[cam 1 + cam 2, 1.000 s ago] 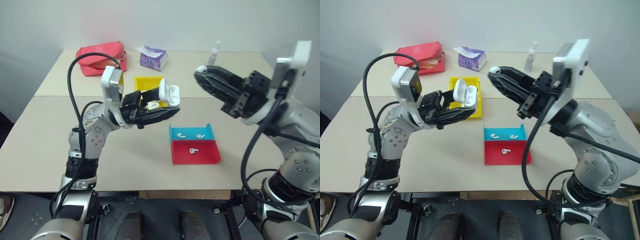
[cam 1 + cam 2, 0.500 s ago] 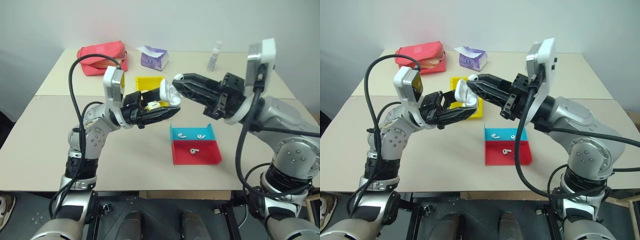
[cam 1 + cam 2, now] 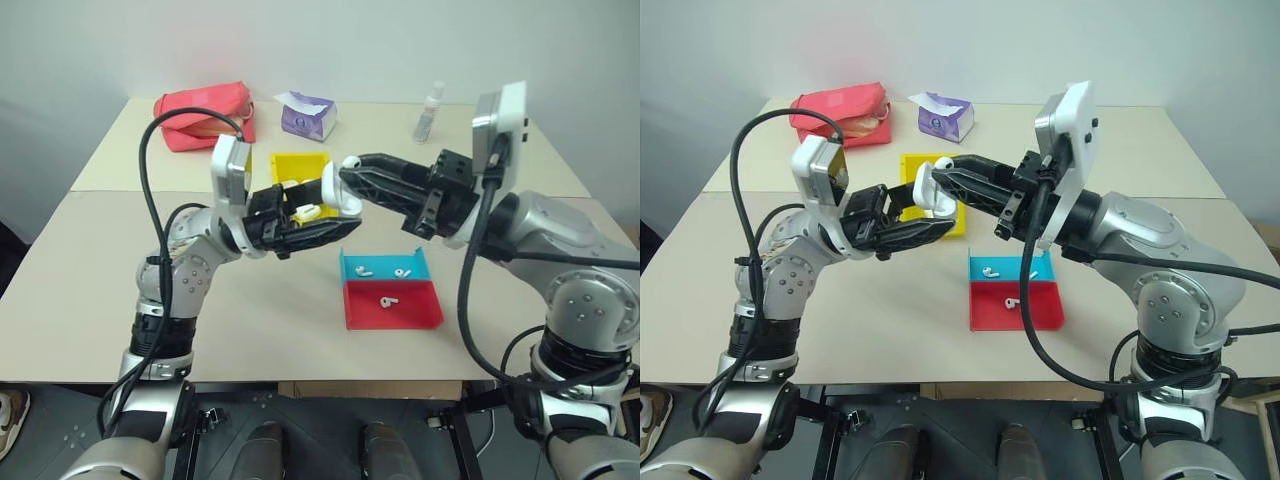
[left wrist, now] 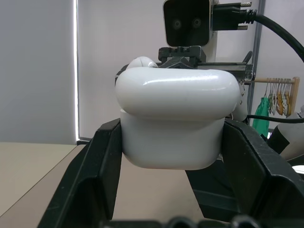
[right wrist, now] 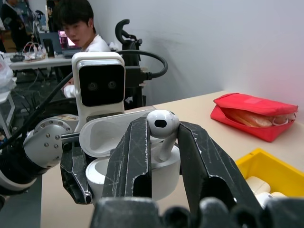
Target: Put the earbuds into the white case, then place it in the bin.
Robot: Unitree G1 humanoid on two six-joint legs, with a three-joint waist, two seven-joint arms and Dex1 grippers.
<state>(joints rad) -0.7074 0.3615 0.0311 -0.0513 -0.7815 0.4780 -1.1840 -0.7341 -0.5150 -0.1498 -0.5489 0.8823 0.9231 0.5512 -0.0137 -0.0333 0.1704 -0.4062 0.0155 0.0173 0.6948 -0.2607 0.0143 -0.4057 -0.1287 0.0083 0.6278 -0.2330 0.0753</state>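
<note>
Earbud [image 5: 162, 124] pinched in right end effector [image 5: 161, 137] — just above open white case [image 5: 128, 161].

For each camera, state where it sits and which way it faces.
Head stereo views: on the head, looking forward and down at the table; both arms show.
Left wrist view: looks along the left gripper at the white case.
Right wrist view: looks along the right gripper at its earbud above the case.
Shared: case.
</note>
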